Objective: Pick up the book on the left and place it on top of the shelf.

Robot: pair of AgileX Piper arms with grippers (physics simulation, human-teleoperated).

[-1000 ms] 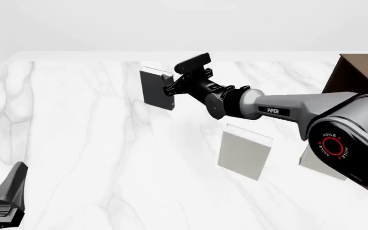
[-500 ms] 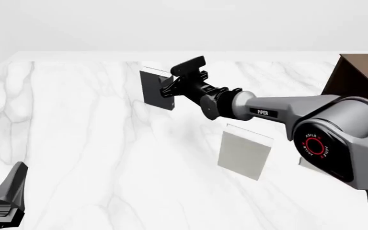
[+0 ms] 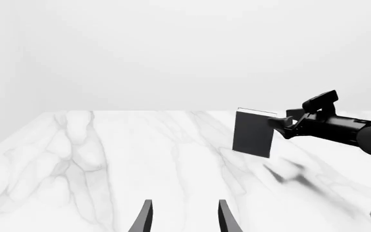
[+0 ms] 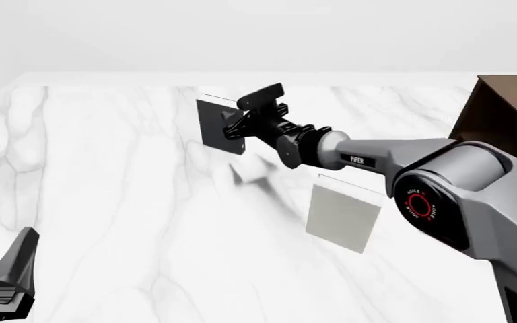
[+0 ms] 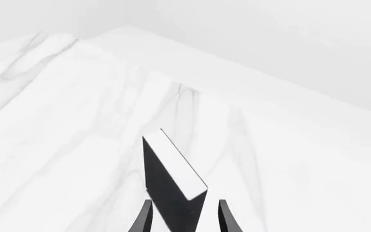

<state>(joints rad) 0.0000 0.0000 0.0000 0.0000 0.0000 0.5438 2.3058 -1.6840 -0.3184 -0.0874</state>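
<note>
Marble table (image 4: 106, 202), white with grey veins, fills most of the front view. Next in size, the right arm (image 4: 438, 182) reaches in from the right and stretches leftward across the table; its forearm carries the word "PIPER" in white letters, and the big elbow joint bears a red ring with small lettering, too small to read with certainty. The shelf (image 4: 505, 114), dark brown wood, shows only as a corner at the right edge of the front view. 1 pale grey-white book (image 4: 344, 214) stands upright on the table below the forearm. The book (image 4: 218, 124), dark charcoal with a white page edge, stands upright toward the far middle-left of the table, well apart from the shelf. The right gripper (image 4: 240, 121) is at the book's right-hand edge; in the right wrist view its 2 fingers (image 5: 145, 217) are spread with the book's (image 5: 169, 186) near edge between them, though whether they touch it I cannot tell. The left gripper (image 3: 182, 217) sits low at the near left of the table, its 2 fingers (image 3: 225, 217) spread apart and gripping nothing, well apart from the book (image 3: 253, 133).
</note>
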